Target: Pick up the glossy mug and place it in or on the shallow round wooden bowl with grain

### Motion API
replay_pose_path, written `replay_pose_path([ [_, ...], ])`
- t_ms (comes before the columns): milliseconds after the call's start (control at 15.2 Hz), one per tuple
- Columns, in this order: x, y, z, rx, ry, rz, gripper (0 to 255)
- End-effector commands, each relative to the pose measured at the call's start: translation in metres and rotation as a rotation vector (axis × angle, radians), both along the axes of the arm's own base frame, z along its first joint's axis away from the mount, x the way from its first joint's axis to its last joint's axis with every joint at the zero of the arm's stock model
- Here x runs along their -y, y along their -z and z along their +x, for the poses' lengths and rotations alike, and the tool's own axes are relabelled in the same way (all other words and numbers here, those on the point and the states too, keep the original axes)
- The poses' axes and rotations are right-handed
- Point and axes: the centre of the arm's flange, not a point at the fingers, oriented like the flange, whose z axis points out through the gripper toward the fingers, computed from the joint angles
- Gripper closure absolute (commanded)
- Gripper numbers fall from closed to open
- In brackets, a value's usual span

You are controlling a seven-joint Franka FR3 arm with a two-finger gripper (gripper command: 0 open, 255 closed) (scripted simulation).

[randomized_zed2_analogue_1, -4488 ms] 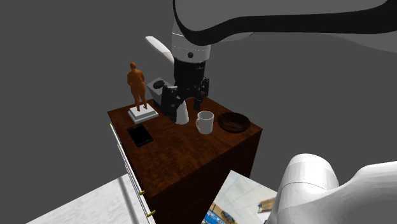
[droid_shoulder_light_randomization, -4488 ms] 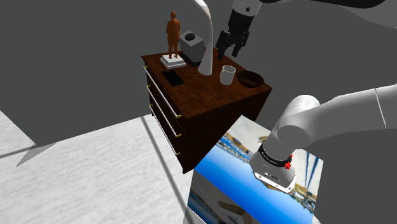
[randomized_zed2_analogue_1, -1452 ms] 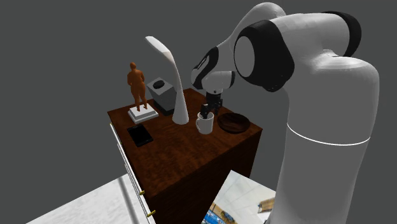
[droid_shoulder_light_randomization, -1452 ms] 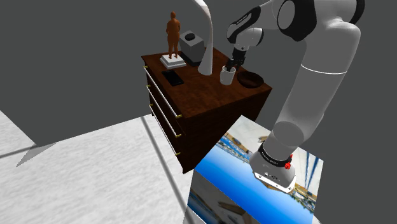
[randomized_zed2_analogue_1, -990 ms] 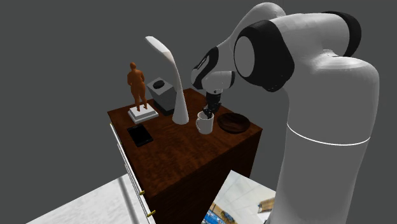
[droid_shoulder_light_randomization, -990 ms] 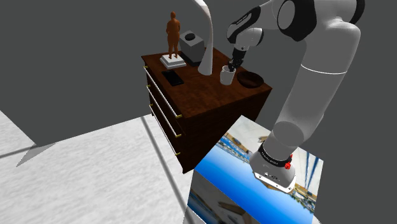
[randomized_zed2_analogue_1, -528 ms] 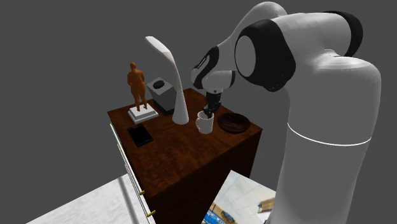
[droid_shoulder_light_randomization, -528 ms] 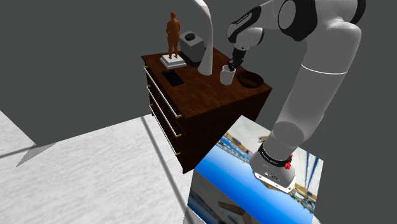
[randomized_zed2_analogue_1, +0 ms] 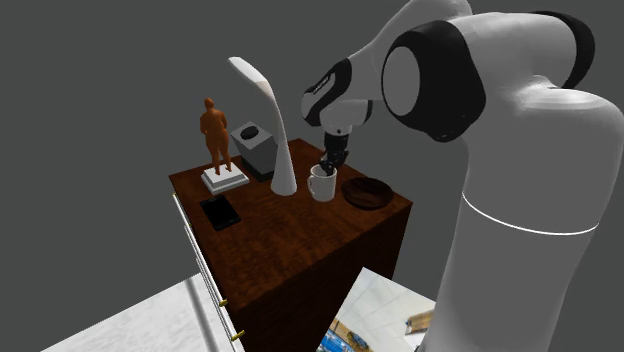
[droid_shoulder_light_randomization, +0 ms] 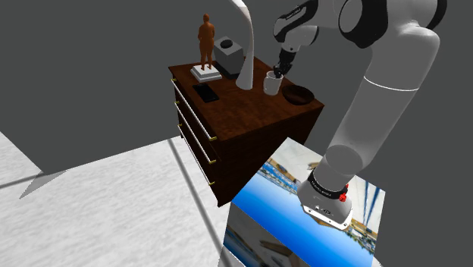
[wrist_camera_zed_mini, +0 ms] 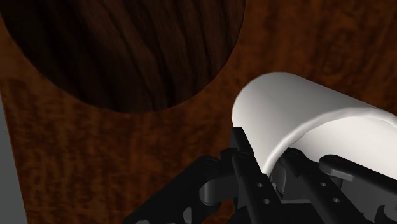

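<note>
- Mug (droid_shoulder_light_randomization: 271, 82): glossy white, no pattern.
- Bowl (droid_shoulder_light_randomization: 299, 94): dark brown, streaked with darker grain lines.
- Chest of drawers (droid_shoulder_light_randomization: 242, 114): reddish-brown with mottled wood grain.
- Drawer handles (droid_shoulder_light_randomization: 214, 139): pale, with brass-yellow ends.
- Tool (droid_shoulder_light_randomization: 277, 73): black throughout.
- Arm (droid_shoulder_light_randomization: 394, 83): white with dark joints.
- Items on the chest of drawers:
  - Figurine (droid_shoulder_light_randomization: 205, 42): orange-brown on a white base.
  - Box (droid_shoulder_light_randomization: 228, 53): grey with a black round mark on top.
  - Curved lamp (droid_shoulder_light_randomization: 246, 45): plain white.
  - Flat slab (droid_shoulder_light_randomization: 205, 92): black.
- Stand (droid_shoulder_light_randomization: 288, 212): printed picture, mainly blue and white.
- Floor (droid_shoulder_light_randomization: 114, 205): light grey-white.
</note>
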Motion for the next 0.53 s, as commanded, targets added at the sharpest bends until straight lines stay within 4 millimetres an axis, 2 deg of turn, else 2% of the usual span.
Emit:
replay_pose_path([
  [0, -0.001, -0.011, 0.0, 0.0, 0.0, 0.0, 255],
  [462, -0.001, -0.048, 0.0, 0.0, 0.0, 0.0, 255],
])
